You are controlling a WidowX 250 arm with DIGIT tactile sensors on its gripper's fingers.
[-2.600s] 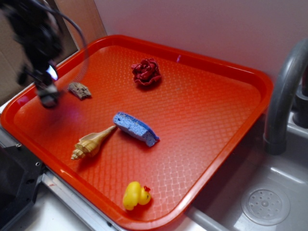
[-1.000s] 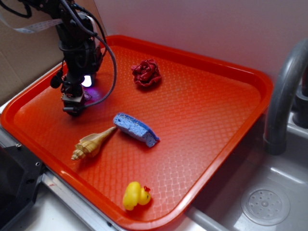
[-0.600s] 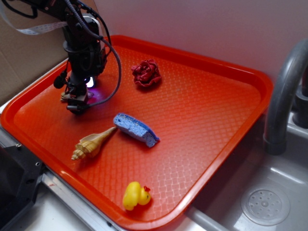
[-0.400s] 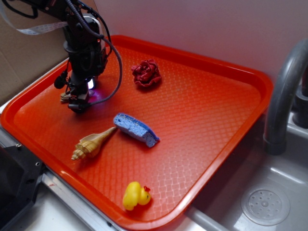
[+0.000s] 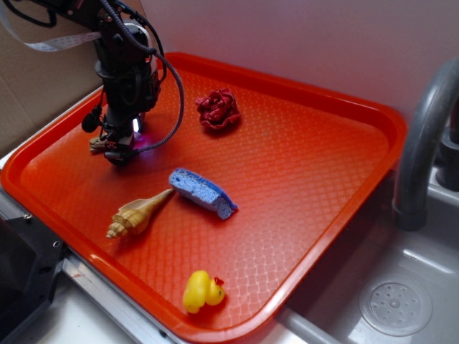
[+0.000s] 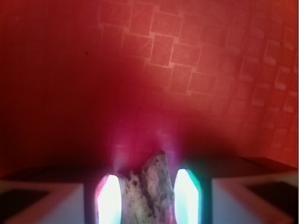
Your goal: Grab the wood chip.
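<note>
Red tray (image 5: 344,107), rose (image 5: 219,108), sponge (image 5: 203,191), seashell (image 5: 136,213), duck (image 5: 201,290), wood chip (image 5: 97,142)

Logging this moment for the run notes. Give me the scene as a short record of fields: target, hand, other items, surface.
target: wood chip, near the tray's left edge, between the fingers in the wrist view
hand: hand low over the tray, fingers on either side of the chip; contact cannot be told
other items: blue sponge, seashell, rubber duck, red fabric flower
surface: orange tray beside a sink
</note>
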